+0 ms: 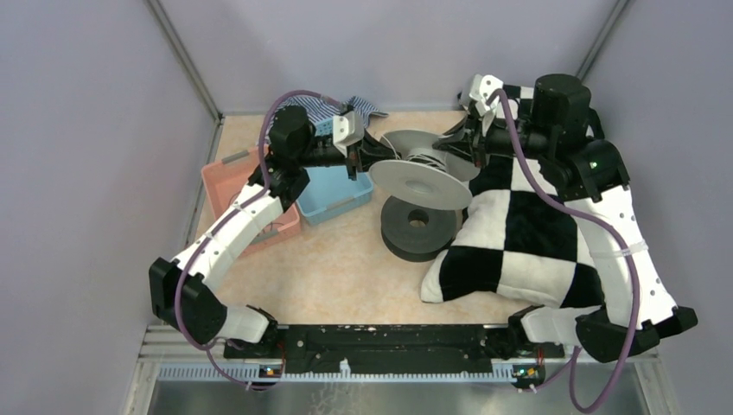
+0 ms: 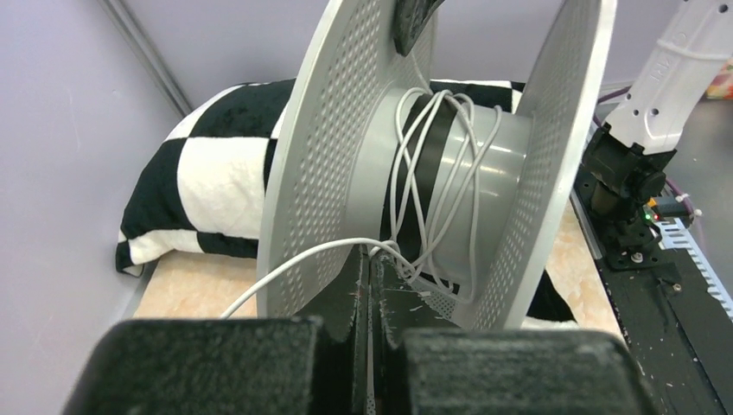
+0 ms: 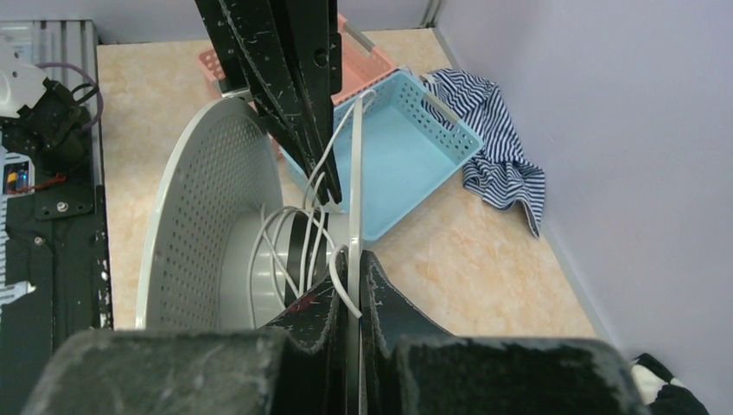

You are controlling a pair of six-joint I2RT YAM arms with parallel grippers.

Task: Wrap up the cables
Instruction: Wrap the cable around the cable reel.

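A grey perforated spool (image 1: pixel 423 177) hangs in the air between my two grippers. The white cable (image 2: pixel 334 243) is wound in loose turns round its hub (image 2: pixel 501 164), and a tail trails off to the lower left. A black band (image 2: pixel 430 156) lies on the hub under the white turns; I cannot tell whether it is the black cable. My left gripper (image 2: pixel 370 259) is shut on the white cable. My right gripper (image 3: pixel 354 259) is shut on the edge of one flange, with a white cable end beside its fingertips. The left gripper also shows in the top view (image 1: pixel 376 160), as does the right (image 1: pixel 455 145).
A black spool (image 1: pixel 419 226) lies flat on the table under the grey one. A black-and-white checked pillow (image 1: pixel 527 233) fills the right side. A blue basket (image 1: pixel 333 194) and a pink basket (image 1: pixel 229 181) stand at the left, with a striped cloth (image 3: pixel 497 138) at the back wall.
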